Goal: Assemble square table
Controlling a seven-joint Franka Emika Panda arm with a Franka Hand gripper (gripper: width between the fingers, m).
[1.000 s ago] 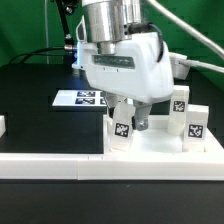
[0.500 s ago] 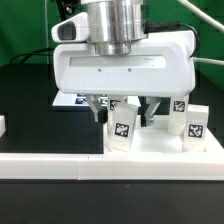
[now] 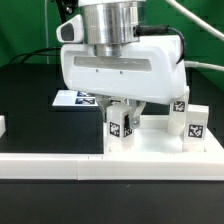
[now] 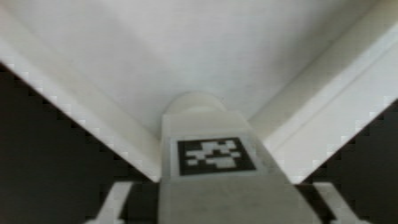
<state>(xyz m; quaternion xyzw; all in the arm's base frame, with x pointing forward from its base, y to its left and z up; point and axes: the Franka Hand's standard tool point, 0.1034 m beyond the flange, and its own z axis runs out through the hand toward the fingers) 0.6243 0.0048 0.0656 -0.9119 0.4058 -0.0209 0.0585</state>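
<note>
The square table's white slab (image 3: pixel 165 150) lies on the exterior view's right, and its bare surface fills the wrist view (image 4: pixel 196 50). A small white leg post with a tag (image 3: pixel 120 127) stands at the slab's near left corner, upright. My gripper (image 3: pixel 122 108) is lowered over it, one finger on each side of the post. In the wrist view the post (image 4: pixel 217 155) sits between my fingers (image 4: pixel 118 200), and the gripper (image 4: pixel 222 205) is closed on it. Two more tagged leg posts (image 3: pixel 195 124) stand on the exterior view's right.
The marker board (image 3: pixel 78 98) lies on the black table behind the gripper. A long white rail (image 3: pixel 50 167) runs along the front edge. A small white part (image 3: pixel 2 125) shows at the exterior view's left edge. Cables hang behind the arm.
The hand has turned about its vertical axis over the leg post. The fingers have come in closer on both sides of the post. The post has turned with the hand and straightened up.
</note>
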